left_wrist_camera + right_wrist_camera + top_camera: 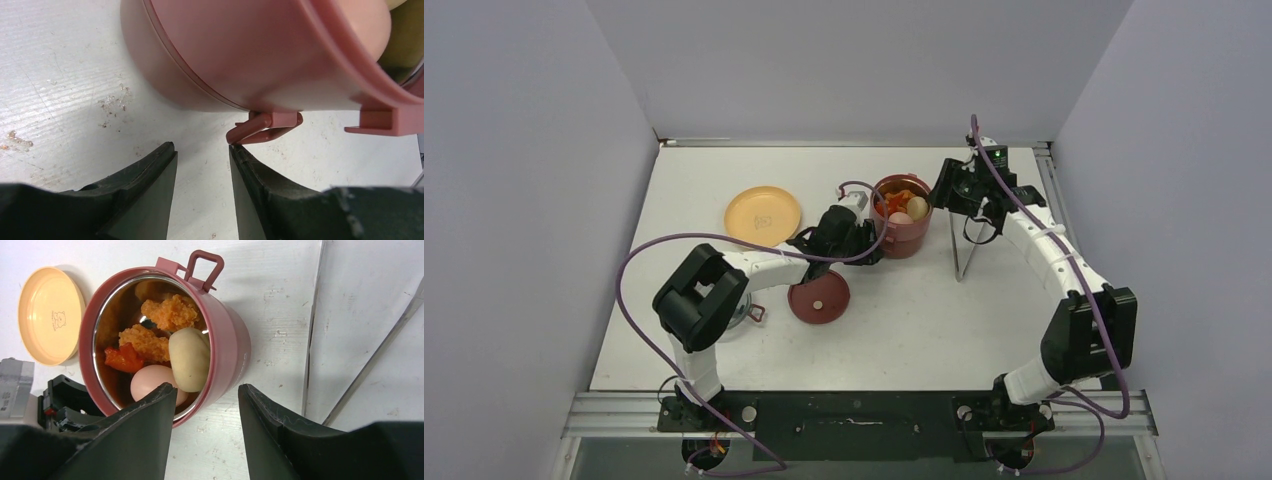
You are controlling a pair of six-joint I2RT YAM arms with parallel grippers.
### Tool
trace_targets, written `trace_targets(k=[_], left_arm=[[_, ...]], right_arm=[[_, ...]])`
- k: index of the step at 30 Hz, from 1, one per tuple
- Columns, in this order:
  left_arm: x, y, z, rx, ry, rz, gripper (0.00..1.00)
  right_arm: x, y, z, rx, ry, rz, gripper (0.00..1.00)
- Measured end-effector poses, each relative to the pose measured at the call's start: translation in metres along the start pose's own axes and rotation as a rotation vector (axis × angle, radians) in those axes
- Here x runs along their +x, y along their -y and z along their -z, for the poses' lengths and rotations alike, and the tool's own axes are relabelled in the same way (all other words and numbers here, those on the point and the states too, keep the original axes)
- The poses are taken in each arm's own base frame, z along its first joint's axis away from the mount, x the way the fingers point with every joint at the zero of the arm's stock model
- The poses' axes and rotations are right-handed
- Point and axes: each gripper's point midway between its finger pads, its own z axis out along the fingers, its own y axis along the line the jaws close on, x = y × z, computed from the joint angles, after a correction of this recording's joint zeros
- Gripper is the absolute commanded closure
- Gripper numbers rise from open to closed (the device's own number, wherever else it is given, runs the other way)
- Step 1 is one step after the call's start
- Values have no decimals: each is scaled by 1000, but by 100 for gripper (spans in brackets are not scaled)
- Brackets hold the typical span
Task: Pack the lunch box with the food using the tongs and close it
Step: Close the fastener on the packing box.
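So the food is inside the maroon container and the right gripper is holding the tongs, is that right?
Not quite: the right gripper is open and empty; the tongs lie on the table beside the maroon container, per the right wrist view. The food is inside.

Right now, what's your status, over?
Left gripper open at lunch box latch. Right gripper open near it. Food inside, lid off. Tongs loose beside it.

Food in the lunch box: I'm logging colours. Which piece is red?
The glossy red piece against the steel wall of the lunch box, beside the pinkish egg and a crumbed orange piece. The others are orange, beige or pink.
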Motion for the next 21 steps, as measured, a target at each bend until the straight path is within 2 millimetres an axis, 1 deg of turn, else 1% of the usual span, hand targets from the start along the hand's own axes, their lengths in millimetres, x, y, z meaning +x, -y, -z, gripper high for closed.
trace_targets(k=[3,7,9,13,17,21], left_arm=[[-1,1,0,3,3,1,57],[-2,2,-1,6,9,6,58],[-2,1,-2,7,10,10,58],[-1,0,-4,8,9,16,58],[-4,1,-5,16,16,27,58],[-2,4,-4,32,3,34,59]], right_arm=[[4,3,-11,4,-18,-2,57],[18,9,-29,17,-71,-10,62],[22,9,-35,9,-83,-14,66],[22,4,-38,-3,-77,-6,72],[21,4,-38,4,-70,-3,81],[18,5,-40,18,-54,0,88]])
